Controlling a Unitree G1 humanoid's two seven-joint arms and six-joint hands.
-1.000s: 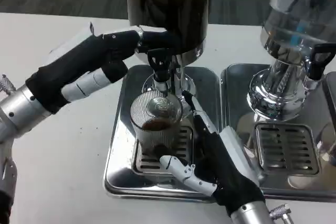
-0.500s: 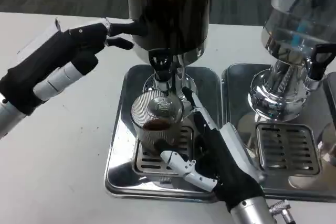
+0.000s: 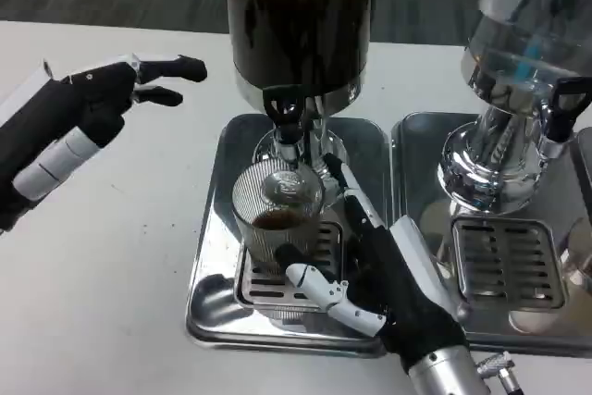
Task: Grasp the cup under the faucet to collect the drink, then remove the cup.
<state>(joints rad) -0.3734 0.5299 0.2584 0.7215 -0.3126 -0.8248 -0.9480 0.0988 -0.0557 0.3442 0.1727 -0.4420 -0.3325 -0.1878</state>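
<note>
A ribbed clear cup point(image 3: 275, 217) with a little dark drink in it stands on the drip grate point(image 3: 261, 286) under the black faucet point(image 3: 285, 113) of the dark drink dispenser point(image 3: 301, 16). My right hand point(image 3: 384, 270) reaches around the cup from its right and front, fingers spread open. My left hand point(image 3: 79, 113) hangs open over the bare table at the left, well away from the dispenser, fingers pointing right.
The cup's steel drip tray point(image 3: 213, 256) sits mid-table. A second dispenser point(image 3: 523, 62) with clear liquid stands on its own tray point(image 3: 509, 275) at the right. White tabletop point(image 3: 92, 275) lies open on the left.
My left hand has drawn back leftward from the dispenser's faucet area to the open table. The right hand stays around the cup, which has not moved.
</note>
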